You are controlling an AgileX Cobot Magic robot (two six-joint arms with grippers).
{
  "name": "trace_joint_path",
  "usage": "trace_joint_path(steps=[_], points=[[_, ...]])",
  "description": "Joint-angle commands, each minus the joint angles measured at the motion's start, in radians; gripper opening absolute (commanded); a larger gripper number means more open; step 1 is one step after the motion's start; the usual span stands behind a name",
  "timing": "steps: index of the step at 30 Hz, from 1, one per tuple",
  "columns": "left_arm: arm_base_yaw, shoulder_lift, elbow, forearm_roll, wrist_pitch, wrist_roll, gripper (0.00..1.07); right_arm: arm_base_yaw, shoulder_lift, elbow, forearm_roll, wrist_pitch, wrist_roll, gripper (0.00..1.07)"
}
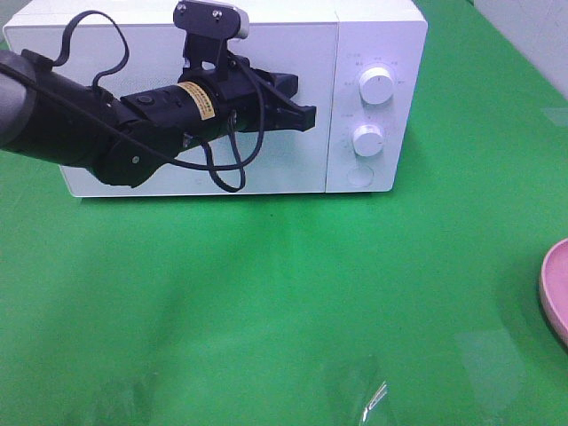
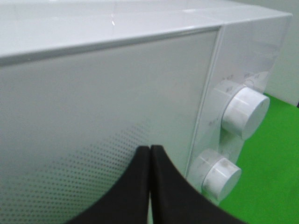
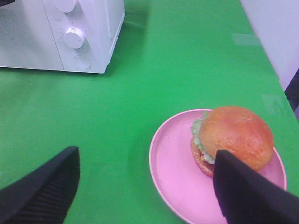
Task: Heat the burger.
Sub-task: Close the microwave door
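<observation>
A white microwave (image 1: 222,98) stands at the far edge of the green bench (image 1: 266,302), its door closed and its control panel with two round white knobs, an upper knob (image 1: 377,86) and a lower knob (image 1: 367,140), at the right end of its front. The left gripper (image 1: 306,114) is held out level in front of the microwave door, its tips near the door's right edge, just short of the control panel; its jaws are pressed together with nothing between them, and the left wrist view shows the two black fingers (image 2: 131,191) meeting in a thin seam right before the dotted door panel. Whether the tips touch the door cannot be told. A black cable (image 1: 222,169) loops under that arm. The burger (image 3: 232,138) sits on a pink plate (image 3: 173,163) near the right edge of the bench, well apart from the microwave; it lies toward one side of the plate, its glossy brown bun on top and a frill of green lettuce showing below. In the high view only a sliver of the pink plate (image 1: 555,288) shows at the right edge, and the burger is out of that view. The right gripper (image 3: 145,186) hangs above the bench beside the plate with its jaws spread wide and holding nothing; one finger is over bare green surface, the other overlaps the near side of the burger in the wrist view.
</observation>
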Motion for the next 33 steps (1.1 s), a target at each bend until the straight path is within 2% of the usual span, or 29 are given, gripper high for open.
trace_joint_path(steps=[1,3,5,10,11,14,15,16,18,19,20,21,22,27,29,30,31,32,33], points=[[0.026,0.005,-0.027,-0.123,-0.002,0.027,0.0,-0.005,-0.027,0.003,-0.001,-0.009,-0.01,0.76],[0.026,0.004,-0.026,-0.138,0.002,0.021,0.0,-0.005,-0.027,0.003,-0.001,-0.009,-0.01,0.76],[0.014,-0.006,-0.023,-0.115,0.011,0.011,0.0,-0.005,-0.027,0.003,-0.001,-0.009,-0.01,0.76],[-0.035,-0.061,0.003,-0.097,0.167,0.0,0.0,-0.005,-0.027,0.003,-0.001,-0.009,-0.01,0.76],[-0.049,-0.086,0.024,-0.096,0.238,0.0,0.01,-0.005,-0.027,0.003,-0.001,-0.009,-0.01,0.76],[-0.057,-0.096,0.033,-0.094,0.26,0.0,0.06,-0.005,-0.027,0.003,-0.001,-0.009,-0.01,0.76],[-0.069,-0.124,0.055,-0.09,0.301,0.0,0.22,-0.005,-0.027,0.003,-0.001,-0.009,-0.01,0.76],[-0.069,-0.124,0.055,-0.09,0.301,0.0,0.22,-0.005,-0.027,0.003,-0.001,-0.009,-0.01,0.76],[-0.099,-0.183,0.099,-0.092,0.363,0.0,0.77,-0.003,-0.027,0.003,-0.001,-0.009,-0.01,0.76],[-0.099,-0.183,0.099,-0.092,0.363,0.0,0.77,-0.003,-0.027,0.003,-0.001,-0.009,-0.01,0.76],[-0.111,-0.209,0.108,-0.092,0.413,-0.004,0.98,-0.003,-0.027,0.003,-0.001,-0.009,-0.01,0.76],[-0.111,-0.209,0.108,-0.092,0.413,-0.004,0.98,-0.003,-0.027,0.003,-0.001,-0.009,-0.01,0.76],[-0.119,-0.234,0.109,-0.092,0.488,-0.004,1.02,-0.003,-0.027,0.003,-0.001,-0.009,-0.01,0.76],[-0.126,-0.277,0.109,-0.092,0.614,-0.004,1.01,-0.003,-0.027,0.003,-0.001,-0.009,-0.01,0.76],[-0.126,-0.329,0.109,-0.094,0.814,-0.004,1.01,-0.003,-0.027,0.003,-0.001,-0.009,-0.01,0.76],[-0.126,-0.329,0.109,-0.094,0.814,-0.004,1.01,-0.003,-0.027,0.003,-0.001,-0.009,-0.01,0.76],[-0.126,-0.363,0.109,-0.094,0.923,-0.004,1.01,-0.003,-0.027,0.003,-0.001,-0.009,-0.01,0.76],[-0.126,-0.363,0.109,-0.094,0.923,-0.004,1.01,-0.003,-0.027,0.003,-0.001,-0.009,-0.01,0.76],[-0.126,-0.399,0.109,-0.095,1.021,-0.004,1.01,-0.003,-0.027,0.003,-0.001,-0.009,-0.01,0.76]])
